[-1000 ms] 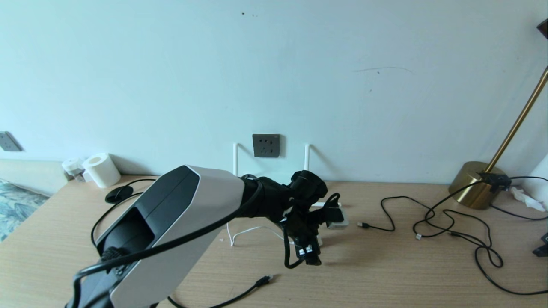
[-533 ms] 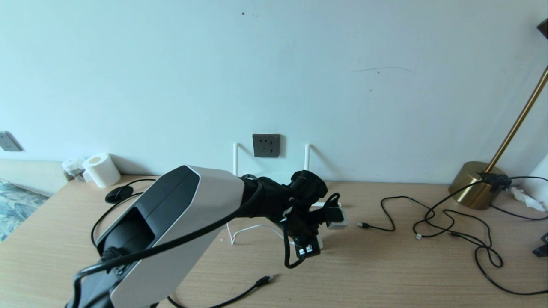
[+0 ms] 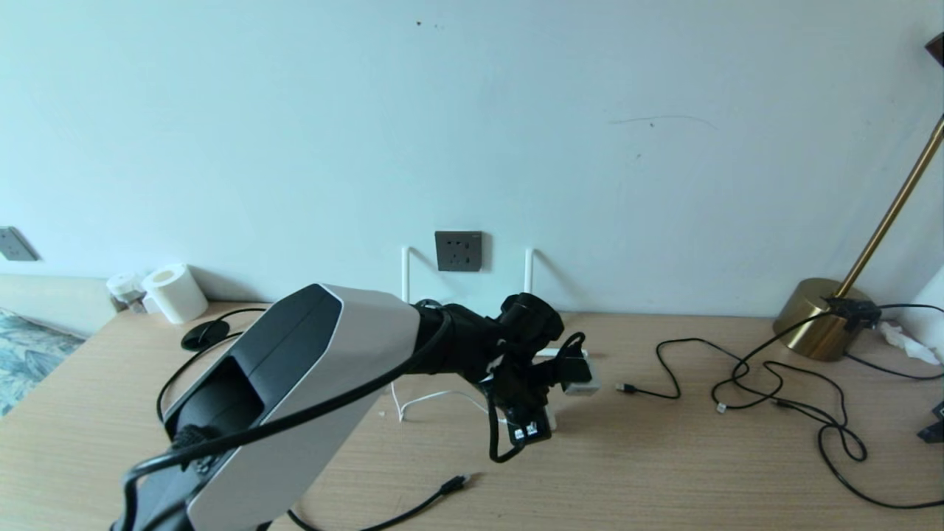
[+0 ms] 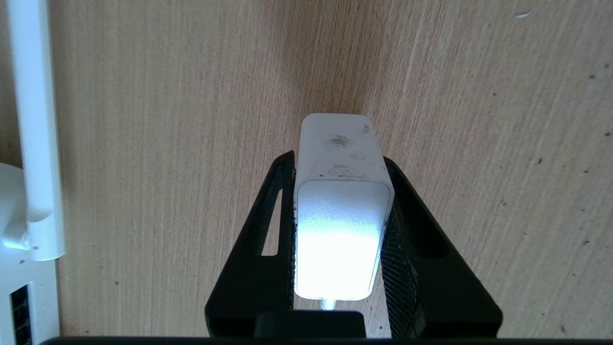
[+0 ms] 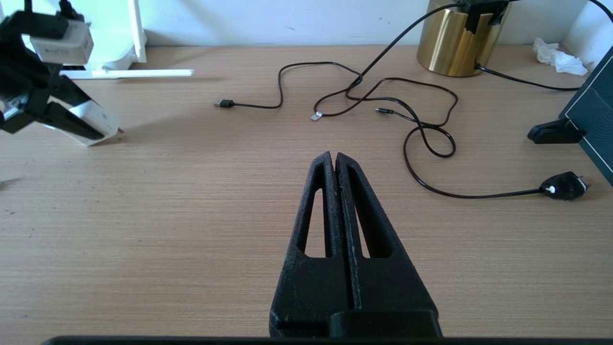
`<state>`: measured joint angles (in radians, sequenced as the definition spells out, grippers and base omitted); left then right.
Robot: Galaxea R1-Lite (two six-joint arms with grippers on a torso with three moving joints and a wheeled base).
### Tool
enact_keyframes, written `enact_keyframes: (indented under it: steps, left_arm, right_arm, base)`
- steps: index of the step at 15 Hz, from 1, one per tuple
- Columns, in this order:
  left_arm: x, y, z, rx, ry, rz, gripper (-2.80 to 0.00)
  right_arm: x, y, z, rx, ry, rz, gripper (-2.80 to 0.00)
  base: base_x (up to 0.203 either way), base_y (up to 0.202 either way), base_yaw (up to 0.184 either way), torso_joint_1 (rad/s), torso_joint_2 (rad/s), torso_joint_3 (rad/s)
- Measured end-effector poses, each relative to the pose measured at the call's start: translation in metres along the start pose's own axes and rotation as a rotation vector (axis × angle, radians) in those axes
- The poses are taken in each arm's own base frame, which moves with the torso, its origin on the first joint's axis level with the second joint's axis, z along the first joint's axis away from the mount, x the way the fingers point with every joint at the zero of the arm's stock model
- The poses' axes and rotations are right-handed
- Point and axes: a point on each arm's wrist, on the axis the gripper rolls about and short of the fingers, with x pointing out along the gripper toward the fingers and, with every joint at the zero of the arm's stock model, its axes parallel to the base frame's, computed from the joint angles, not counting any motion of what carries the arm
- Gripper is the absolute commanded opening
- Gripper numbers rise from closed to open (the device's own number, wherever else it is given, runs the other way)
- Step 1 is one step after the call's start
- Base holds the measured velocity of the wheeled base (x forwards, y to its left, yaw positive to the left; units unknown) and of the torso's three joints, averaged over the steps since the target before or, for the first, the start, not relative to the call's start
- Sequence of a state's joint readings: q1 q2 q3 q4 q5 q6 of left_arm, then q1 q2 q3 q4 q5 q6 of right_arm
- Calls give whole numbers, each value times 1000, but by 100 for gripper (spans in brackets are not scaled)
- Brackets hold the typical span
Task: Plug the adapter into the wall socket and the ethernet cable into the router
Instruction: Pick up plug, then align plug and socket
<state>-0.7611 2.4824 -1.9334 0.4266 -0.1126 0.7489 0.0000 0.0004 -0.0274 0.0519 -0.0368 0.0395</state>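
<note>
Near the table's back edge, under the wall socket [image 3: 458, 251]:
Left gripper [image 4: 341, 191]: my fingers [image 4: 268, 225] clamp the adapter [image 4: 341, 211] on both sides, low over the table [image 4: 143, 143].
Router [image 4: 19, 268]: just beside, near the back edge.
Right gripper [image 5: 334, 160]: pressed together, nothing in it.

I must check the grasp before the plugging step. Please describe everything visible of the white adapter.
The adapter is a small white block with rounded corners, apparently of smooth plastic, with faint dark smudges on one face. A thin white cord leaves its end nearest the wrist. Its prongs are not visible. It is clamped between the two black fingers of the left gripper, its far end sticking out past the fingertips. It is at the wooden desk; whether it rests on it cannot be told.
</note>
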Motion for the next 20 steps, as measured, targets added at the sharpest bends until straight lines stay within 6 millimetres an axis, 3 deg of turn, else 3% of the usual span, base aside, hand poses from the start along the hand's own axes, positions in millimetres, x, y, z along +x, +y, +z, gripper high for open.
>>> enact_keyframes:
  steps: [5, 10, 12, 15, 20]
  left_arm:
    - [-47, 0, 6, -68, -36, 24, -280]
    - [-137, -8, -13, -299, -95, 96, -280]
    - [-176, -14, -35, -456, -143, 150, -280]
    - [-216, -20, -77, -604, -253, 267, -280]
    - [-234, -31, -122, -832, -478, 469, -280]
  right_arm:
    - [0, 0, 0, 0, 0, 0, -280]
    - [0, 0, 0, 1, 0, 0, -280]
    - [0, 0, 0, 0, 0, 0, -280]
    - [0, 0, 0, 0, 0, 0, -280]
    - [0, 0, 0, 0, 0, 0, -280]
  base:
    - [0, 0, 0, 0, 0, 0]
    - [0, 0, 0, 0, 0, 0]
    - [0, 0, 0, 0, 0, 0]
    - [0, 0, 0, 0, 0, 0]
    - [0, 0, 0, 0, 0, 0]
